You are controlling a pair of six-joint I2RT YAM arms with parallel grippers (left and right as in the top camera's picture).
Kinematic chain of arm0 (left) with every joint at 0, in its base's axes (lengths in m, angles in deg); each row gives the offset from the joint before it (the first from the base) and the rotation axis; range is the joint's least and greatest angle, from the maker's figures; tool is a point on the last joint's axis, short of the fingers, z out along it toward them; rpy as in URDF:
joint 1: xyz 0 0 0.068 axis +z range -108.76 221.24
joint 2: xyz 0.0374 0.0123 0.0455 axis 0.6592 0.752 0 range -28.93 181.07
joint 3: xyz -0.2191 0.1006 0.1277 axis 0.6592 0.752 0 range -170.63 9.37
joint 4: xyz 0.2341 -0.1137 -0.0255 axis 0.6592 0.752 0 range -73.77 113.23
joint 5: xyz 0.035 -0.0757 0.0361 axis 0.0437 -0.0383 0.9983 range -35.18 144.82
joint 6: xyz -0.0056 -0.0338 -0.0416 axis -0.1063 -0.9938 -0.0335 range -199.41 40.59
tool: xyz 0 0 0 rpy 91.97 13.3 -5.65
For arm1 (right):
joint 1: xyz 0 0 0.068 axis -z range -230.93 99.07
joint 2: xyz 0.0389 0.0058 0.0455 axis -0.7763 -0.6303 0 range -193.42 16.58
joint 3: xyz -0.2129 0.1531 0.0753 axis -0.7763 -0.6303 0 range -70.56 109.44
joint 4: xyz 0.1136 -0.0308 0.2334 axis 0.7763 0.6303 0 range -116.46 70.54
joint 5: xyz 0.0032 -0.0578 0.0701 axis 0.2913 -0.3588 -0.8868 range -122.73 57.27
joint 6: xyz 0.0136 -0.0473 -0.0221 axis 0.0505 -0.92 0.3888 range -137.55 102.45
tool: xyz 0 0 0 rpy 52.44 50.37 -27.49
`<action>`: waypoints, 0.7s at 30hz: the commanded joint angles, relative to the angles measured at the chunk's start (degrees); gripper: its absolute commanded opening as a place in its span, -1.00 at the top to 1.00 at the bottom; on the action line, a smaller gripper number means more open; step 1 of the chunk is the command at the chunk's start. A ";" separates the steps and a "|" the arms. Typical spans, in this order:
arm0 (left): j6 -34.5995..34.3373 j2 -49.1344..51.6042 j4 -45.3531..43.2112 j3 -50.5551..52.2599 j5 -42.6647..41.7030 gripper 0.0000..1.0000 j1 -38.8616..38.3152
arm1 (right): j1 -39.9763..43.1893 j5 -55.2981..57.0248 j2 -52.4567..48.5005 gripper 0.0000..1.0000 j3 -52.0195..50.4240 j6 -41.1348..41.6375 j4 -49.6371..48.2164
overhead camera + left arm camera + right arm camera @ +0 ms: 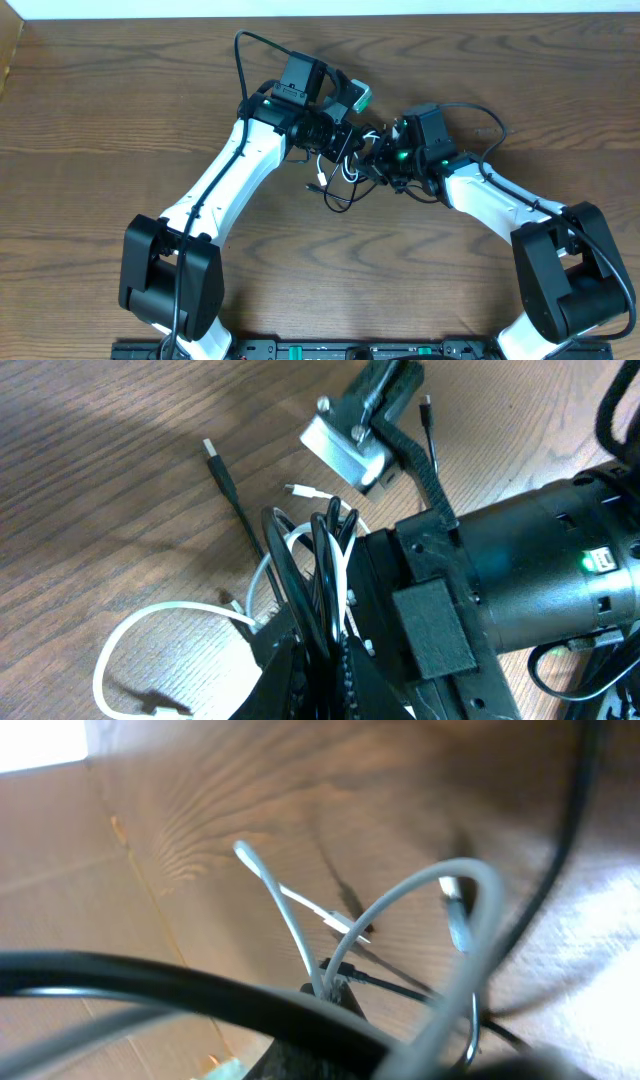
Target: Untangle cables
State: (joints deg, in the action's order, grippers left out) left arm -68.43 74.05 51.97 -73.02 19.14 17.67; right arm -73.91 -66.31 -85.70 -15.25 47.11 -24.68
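Cables [342, 172]: one knot near the centre of the surface [120, 110], a little toward 12 o'clock, between the two arms.
Black cable [322, 560]: several loops stand up together; its plug [214, 457] lies free toward 10 o'clock in the left wrist view.
White cable [180, 608]: it passes through the black loops; one wide loop lies flat on the wood, and a small white plug [303, 490] rests apart at 8 o'clock of the knot.
Left gripper [325, 655]: pressed together, pinching the bundle of black loops; a white strand seems caught with them.
Right gripper [378, 160]: pressed together at 3 o'clock of the knot; I cannot tell which strand it holds, because cables blur its camera.
Step in hand: I judge it is to pull the two cords apart.
How to do it well: use the left side as an anchor, draw the right one slowly toward 3 o'clock, low over the wood, and stop if the loops tighten.
In the way: the arms' own thick cables [240, 60] hang close, and both wrists are crowded together.
Around: a cardboard edge [8, 60] at 10 o'clock, well apart.
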 commanded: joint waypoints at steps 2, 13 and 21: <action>-3.15 0.63 -0.04 0.44 4.66 0.85 0.04 | 1.18 -8.66 0.02 0.98 0.07 -9.70 -7.21; -18.95 0.63 -1.20 0.44 19.15 0.85 0.96 | 1.68 -23.19 0.07 0.98 0.07 -10.75 -20.76; -28.98 0.63 -1.75 0.42 19.23 0.85 4.85 | 1.68 -26.60 0.07 0.98 0.07 -10.75 -23.37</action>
State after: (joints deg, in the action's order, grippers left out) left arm -91.25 74.18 50.47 -72.98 36.91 21.01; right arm -71.90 -88.17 -86.42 -15.89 37.45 -47.63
